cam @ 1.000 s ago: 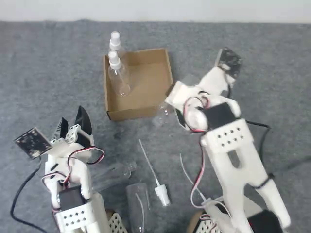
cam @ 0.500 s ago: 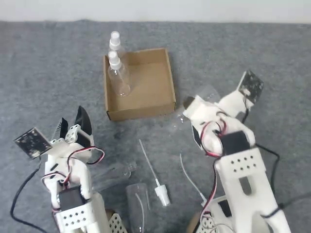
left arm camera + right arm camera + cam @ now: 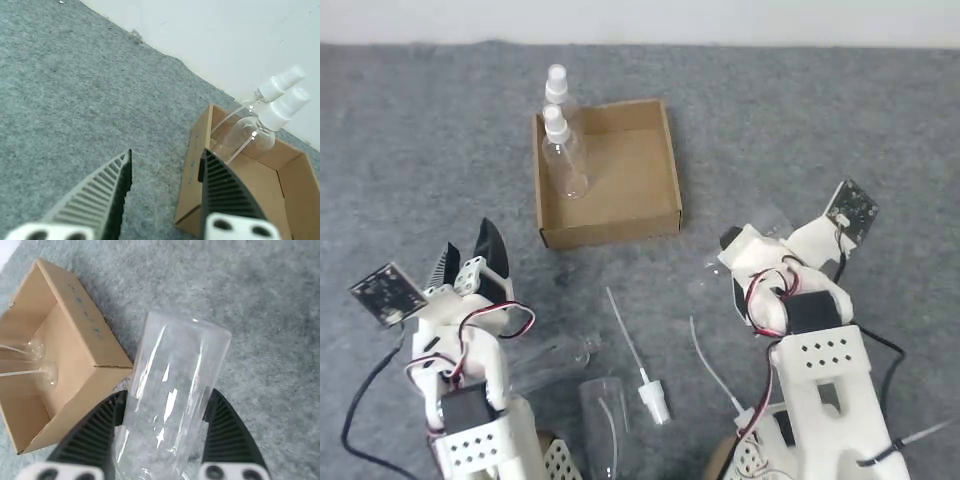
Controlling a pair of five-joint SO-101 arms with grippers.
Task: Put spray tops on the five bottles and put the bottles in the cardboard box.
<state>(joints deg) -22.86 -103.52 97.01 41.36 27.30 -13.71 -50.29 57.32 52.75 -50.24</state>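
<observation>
The right gripper (image 3: 167,395) is clenched on a clear bottle (image 3: 172,390). The right wrist view shows this plainly: both ribbed fingers (image 3: 95,437) press the bottle's sides, and its flat end points away from the wrist. It is held over the grey carpet, just off a corner of the cardboard box (image 3: 85,322). In the high view this bottle is a faint glint at the arm's tip, to the right of the box and apart from it.

The left gripper (image 3: 167,155) is released, its jaws spread with nothing between them. It sits low over the carpet and points forward past the left side of the box.

The left wrist view shows two capped bottles (image 3: 250,132) leaning together against the box's far corner, white heads above the rim. The right wrist view shows their bases inside the box.

The high view gives the count:
- Five bottles: two in the box, one in the right gripper, and two loose bottles (image 3: 555,355) lying by the left arm's base.
- One spray top (image 3: 653,400) lying between the arms, its dip tube pointing toward the box.
- One thin tube (image 3: 710,365) lying near the right arm; whether it has a head, I cannot tell.
</observation>
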